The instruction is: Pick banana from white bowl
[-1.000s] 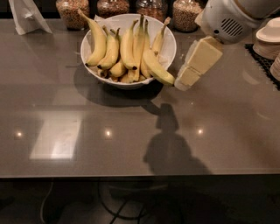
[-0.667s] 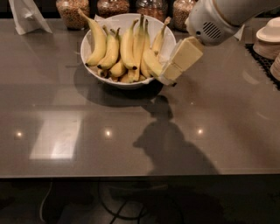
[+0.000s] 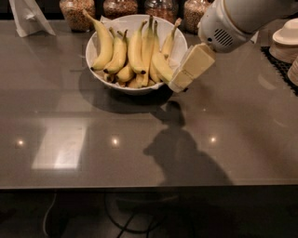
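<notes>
Dim; shadow [image 3: 173,116] under jaws nr bowl [image 3: 139,89]

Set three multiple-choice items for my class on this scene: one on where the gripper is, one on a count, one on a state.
1. Where is the gripper?
A. beside the white bowl, at its rim on the side towards the stacked dishes
B. low over the table's near edge
C. under the table

2. How many jars stand behind the bowl?
A. one
B. four
C. seven

3. The bananas are:
A. peeled
B. scattered on the table
C. unpeeled, in the bowl

Key:
1 A, it hangs right beside that rim.
2 B, four stand in a row along the back.
3 C, all lie skin-on inside the bowl.
</notes>
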Controlling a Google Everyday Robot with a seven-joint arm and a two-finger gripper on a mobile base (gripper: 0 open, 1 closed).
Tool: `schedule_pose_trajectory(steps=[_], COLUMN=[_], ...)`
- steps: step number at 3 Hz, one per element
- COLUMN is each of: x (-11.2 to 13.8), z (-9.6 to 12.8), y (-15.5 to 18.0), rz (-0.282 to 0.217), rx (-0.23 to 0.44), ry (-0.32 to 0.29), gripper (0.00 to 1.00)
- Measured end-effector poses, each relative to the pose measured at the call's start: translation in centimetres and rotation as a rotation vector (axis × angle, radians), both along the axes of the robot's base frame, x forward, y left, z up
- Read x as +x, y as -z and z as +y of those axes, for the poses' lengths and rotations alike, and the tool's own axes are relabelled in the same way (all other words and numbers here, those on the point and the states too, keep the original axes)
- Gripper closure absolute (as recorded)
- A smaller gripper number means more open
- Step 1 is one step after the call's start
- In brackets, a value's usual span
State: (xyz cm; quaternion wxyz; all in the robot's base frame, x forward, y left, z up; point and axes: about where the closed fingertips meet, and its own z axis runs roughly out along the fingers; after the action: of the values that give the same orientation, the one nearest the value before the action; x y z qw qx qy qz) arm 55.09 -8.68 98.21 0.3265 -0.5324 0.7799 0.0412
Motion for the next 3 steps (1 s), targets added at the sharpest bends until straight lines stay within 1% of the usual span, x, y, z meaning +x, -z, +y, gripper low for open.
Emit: schedule_pose_trajectory(steps=[1,2,3], x=[1.0,2.0,3.1], z=[1.7,3.4,4.5], y=[1.7,3.7,5.6], rz=[-0.005,0.012,0.038], rx=[0.024,0.05,0.068], ry=[0.009,0.017,0.028], gripper=[0.0,0.04,0.2])
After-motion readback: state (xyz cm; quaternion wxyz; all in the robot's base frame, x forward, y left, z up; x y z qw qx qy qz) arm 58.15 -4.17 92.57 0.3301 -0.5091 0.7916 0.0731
